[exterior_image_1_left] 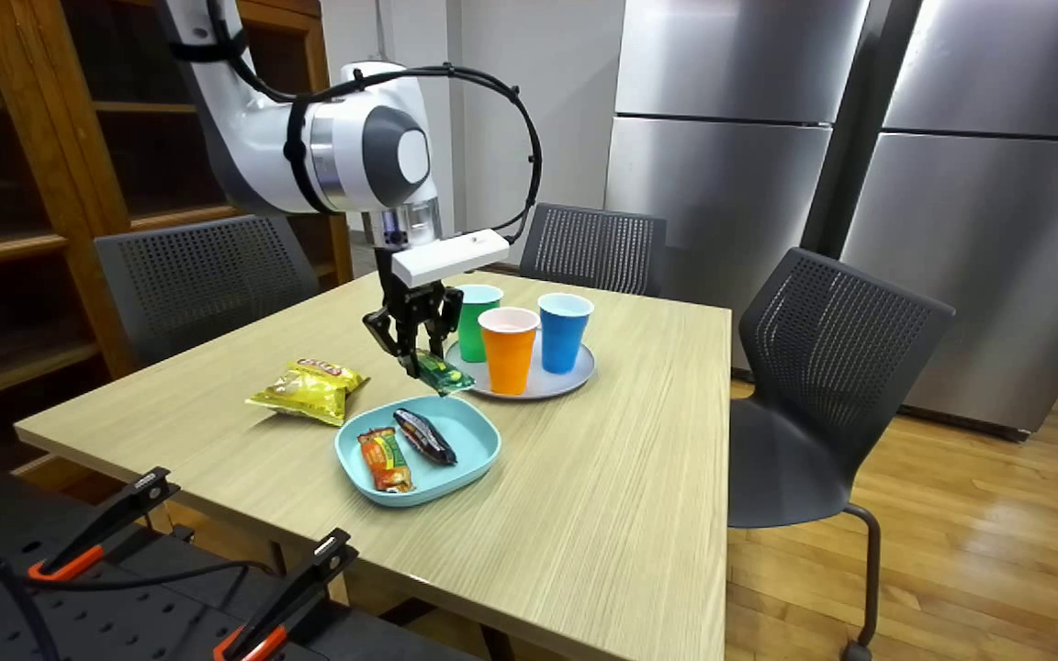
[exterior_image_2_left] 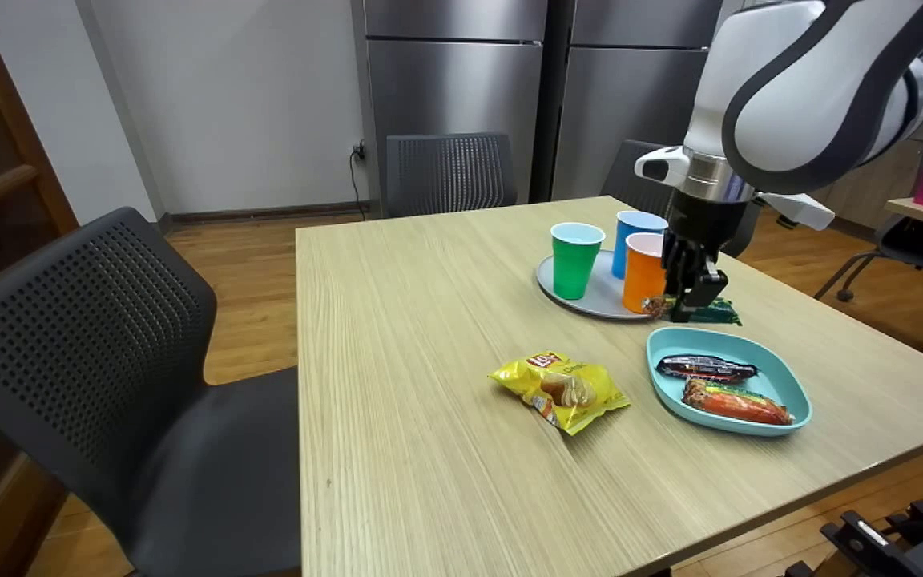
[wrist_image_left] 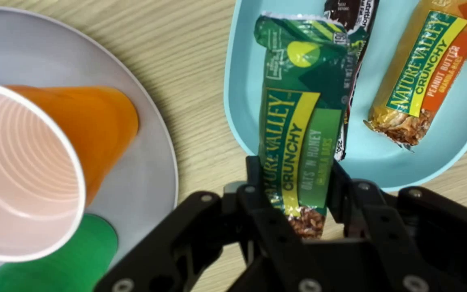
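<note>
Where in jaws, bar [wrist_image_left: 303, 121] partly hidden

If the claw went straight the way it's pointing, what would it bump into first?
Probably the rim of the turquoise tray, which seems to lie below the claw and the Nature Valley Oats 'n Honey granola bar it holds. Depth is unclear; it could be the tabletop beside it.

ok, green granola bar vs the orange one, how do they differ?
Place: the green bar is held between the fingers; the orange bar lies in the teal tray.
Flavor: the green bar reads Oats 'n Honey, the orange bar Peanut Butter.
Shared: both read Nature Valley Crunchy.
</note>
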You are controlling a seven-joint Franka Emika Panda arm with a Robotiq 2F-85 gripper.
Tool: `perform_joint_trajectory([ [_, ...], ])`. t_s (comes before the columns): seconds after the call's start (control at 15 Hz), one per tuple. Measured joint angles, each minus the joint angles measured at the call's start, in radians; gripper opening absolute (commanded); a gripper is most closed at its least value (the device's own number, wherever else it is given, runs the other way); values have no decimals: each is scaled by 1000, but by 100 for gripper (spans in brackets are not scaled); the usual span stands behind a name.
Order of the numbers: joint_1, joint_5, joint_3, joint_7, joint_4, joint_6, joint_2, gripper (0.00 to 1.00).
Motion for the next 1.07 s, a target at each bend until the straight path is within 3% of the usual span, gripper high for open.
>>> perform_joint_trajectory([
  [0.47,-54,50,4,-85,3,45,41,14],
  [1.07,-92,51,6,-95,-17,87,82,14],
])
